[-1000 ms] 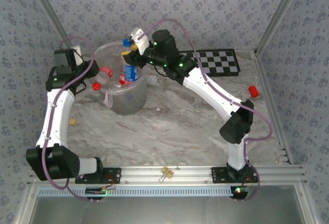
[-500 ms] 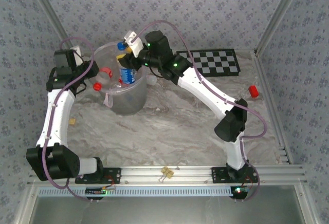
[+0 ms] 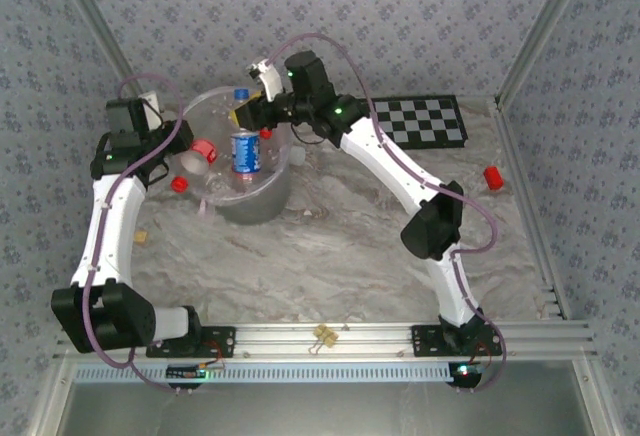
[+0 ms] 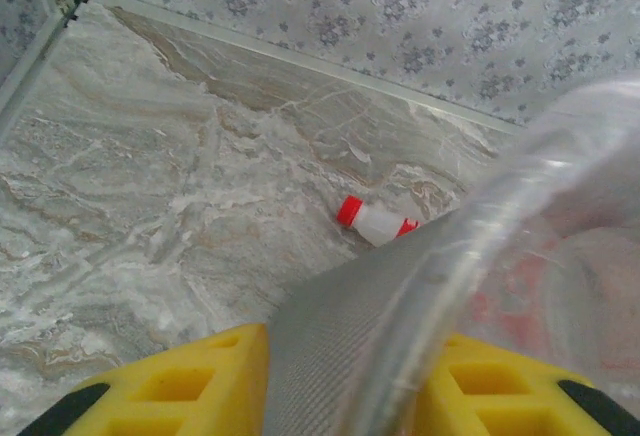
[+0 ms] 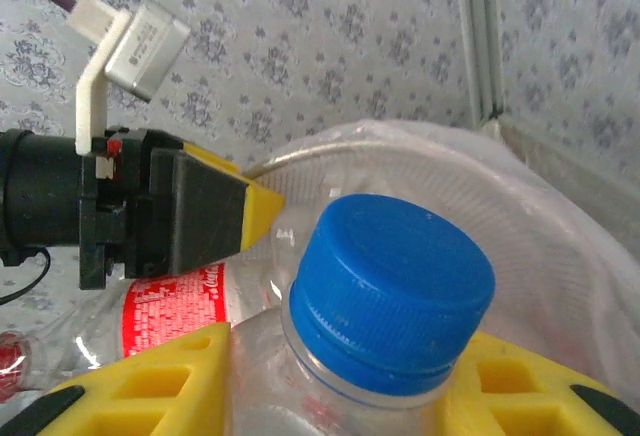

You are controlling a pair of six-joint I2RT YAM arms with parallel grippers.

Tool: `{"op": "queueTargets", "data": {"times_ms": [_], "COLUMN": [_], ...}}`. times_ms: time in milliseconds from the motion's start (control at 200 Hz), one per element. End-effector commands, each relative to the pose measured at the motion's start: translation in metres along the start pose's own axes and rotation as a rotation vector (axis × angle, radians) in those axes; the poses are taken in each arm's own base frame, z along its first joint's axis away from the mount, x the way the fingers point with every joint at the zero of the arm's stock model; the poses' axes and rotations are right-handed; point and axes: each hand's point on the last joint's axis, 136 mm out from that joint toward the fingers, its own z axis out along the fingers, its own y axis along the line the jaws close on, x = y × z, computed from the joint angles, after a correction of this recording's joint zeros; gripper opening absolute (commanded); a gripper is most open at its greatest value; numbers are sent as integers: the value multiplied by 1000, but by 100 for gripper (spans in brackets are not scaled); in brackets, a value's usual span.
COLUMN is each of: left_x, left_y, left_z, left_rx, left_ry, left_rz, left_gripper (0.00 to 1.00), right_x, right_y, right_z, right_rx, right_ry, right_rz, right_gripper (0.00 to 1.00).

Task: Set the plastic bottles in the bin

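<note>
The bin (image 3: 248, 202) was clamped at its rim by the left gripper (image 4: 345, 378), with the wall between the fingers. The right gripper (image 5: 340, 376) gripped a bottle (image 3: 245, 151) by its shoulders. The body hung below it within the bin's mouth, long axis near upright, and the blue cap (image 5: 392, 281) pointed up toward the wrist. The release looked safest with the bin steady and the bottle clear of the wall.

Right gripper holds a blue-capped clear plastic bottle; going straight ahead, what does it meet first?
Likely the frosted translucent plastic bin's far rim directly ahead; depth is unclear.
</note>
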Motion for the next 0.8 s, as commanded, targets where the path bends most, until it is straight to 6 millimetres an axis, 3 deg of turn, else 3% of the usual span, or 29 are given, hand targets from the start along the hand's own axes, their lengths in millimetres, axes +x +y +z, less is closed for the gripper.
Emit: {"op": "queueTargets", "data": {"times_ms": [0, 70, 300, 455, 545, 795], "left_x": [33, 31, 22, 22, 24, 25], "left_y": [-6, -9, -14, -13, -12, -8], "left_z": [-3, -5, -4, 1, 5, 14], "left_rx": [33, 48, 63, 62, 58, 45], "left_ry": [135, 129, 126, 135, 145, 165], "left_rz": [7, 5, 10, 13, 14, 19], "left_gripper": [38, 38, 37, 37, 37, 37], "right_x": [120, 121, 122, 122, 116, 84], "right_y": [14, 8, -9, -4, -1, 15], "right_z": [19, 20, 33, 36, 31, -1], "right_rx": [37, 110, 208, 205, 214, 254], "right_ry": [411, 420, 405, 408, 402, 337], "right_rz": [128, 59, 35, -46, -70, -116], "right_gripper": [16, 19, 44, 60, 74, 78]}}
